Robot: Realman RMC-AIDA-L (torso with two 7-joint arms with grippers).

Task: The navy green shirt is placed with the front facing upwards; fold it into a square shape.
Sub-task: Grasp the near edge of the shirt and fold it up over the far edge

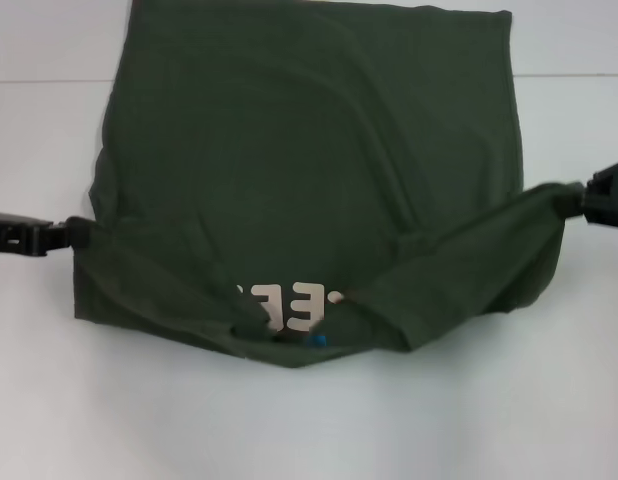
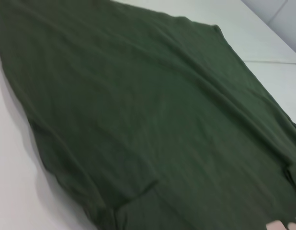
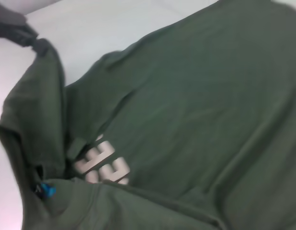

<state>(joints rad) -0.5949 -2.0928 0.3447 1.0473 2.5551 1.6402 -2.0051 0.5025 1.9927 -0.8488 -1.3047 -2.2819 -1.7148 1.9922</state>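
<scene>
Both grippers pinch the navy green shirt point(image 1: 309, 170).
Left gripper point(image 1: 61, 236) and right gripper point(image 1: 581, 203) fingers closed on cloth (uneven pull risks skewing the fold).

Lab-like: bare white tabletop point(image 1: 309, 420)

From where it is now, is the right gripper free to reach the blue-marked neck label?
Probably not yet. The right gripper is pinching the navy green shirt at its right edge, so it would have to let go first. The label itself lies uncovered near the front edge.
</scene>
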